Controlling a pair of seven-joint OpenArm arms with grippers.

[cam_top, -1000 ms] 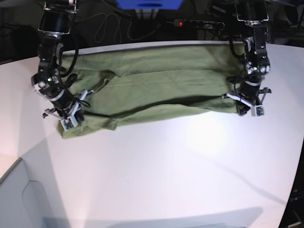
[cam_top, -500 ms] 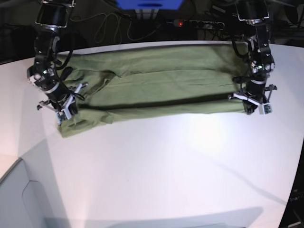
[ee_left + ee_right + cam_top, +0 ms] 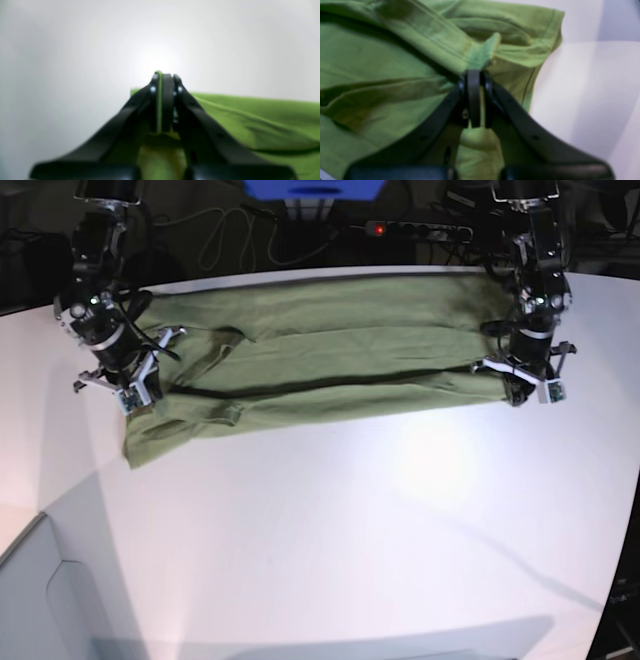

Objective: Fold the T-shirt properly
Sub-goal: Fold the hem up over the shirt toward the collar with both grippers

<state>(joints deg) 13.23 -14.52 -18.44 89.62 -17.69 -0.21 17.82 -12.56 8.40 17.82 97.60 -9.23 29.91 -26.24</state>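
The pale table (image 3: 350, 540) fills most of the base view, and the green T-shirt (image 3: 330, 360) lies across its far half, stretched wide between the two arms. Its far edge looks the same as in the earlier frames, while its near edge has shifted away from the base view's lower side, most plainly by the left gripper (image 3: 530, 394).

That gripper has moved back with the edge since half a second ago. Its jaws are closed on the T-shirt, with a strip of cloth pinched upright between them in the left wrist view.

The right gripper (image 3: 143, 398) has also gone farther back, and it too is clamped on the T-shirt; a bit of cloth pokes out past its tips.

Below it in the base view, the near corner (image 3: 150, 445) of the cloth has barely moved, so more of it shows now. The small raised flap (image 3: 222, 413) beside the right gripper has slid back a little as well
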